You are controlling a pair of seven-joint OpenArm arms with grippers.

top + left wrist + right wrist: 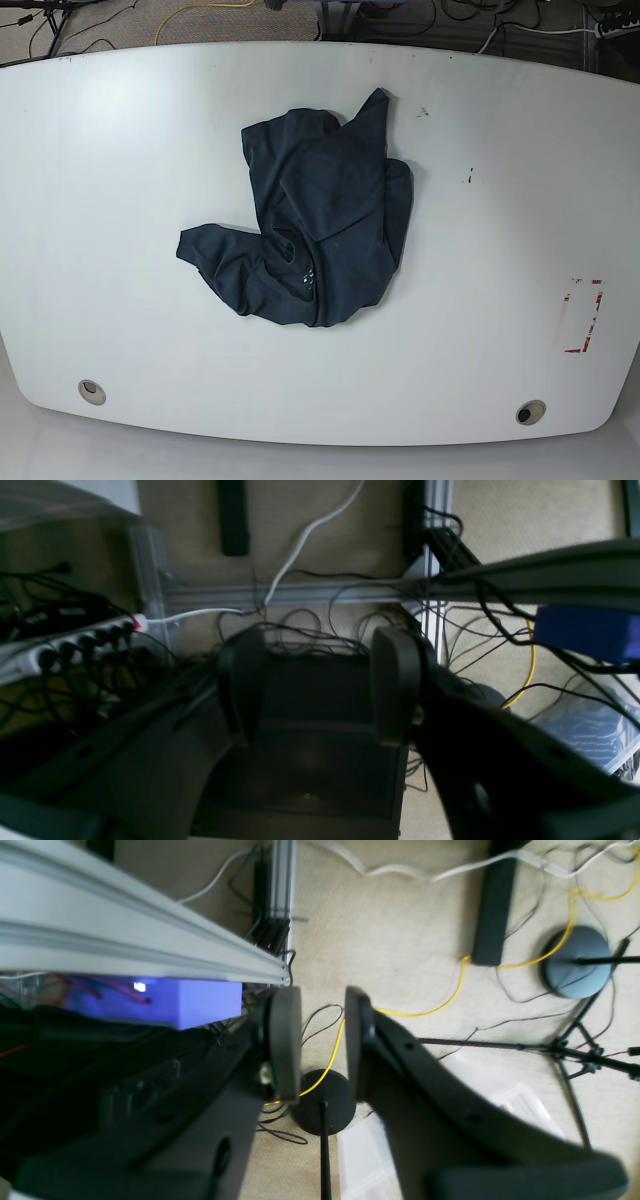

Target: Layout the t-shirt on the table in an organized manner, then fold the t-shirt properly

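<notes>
Shirt (320, 225) crumpled mid-table (120, 150), both arms parked off it.
Left gripper (320, 685) and right gripper (322, 1045) hang released, empty; I'd pinch the soft, light cloth at the hem corners.

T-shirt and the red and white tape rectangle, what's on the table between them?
Only bare white table between the t-shirt and the tape rectangle, seen in the base view.

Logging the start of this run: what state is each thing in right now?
t-shirt: crumpled in a heap, not spread or folded.
table: bears only the shirt.
left gripper: open, empty, off the table over the floor.
right gripper: open, empty, also over the floor.
</notes>
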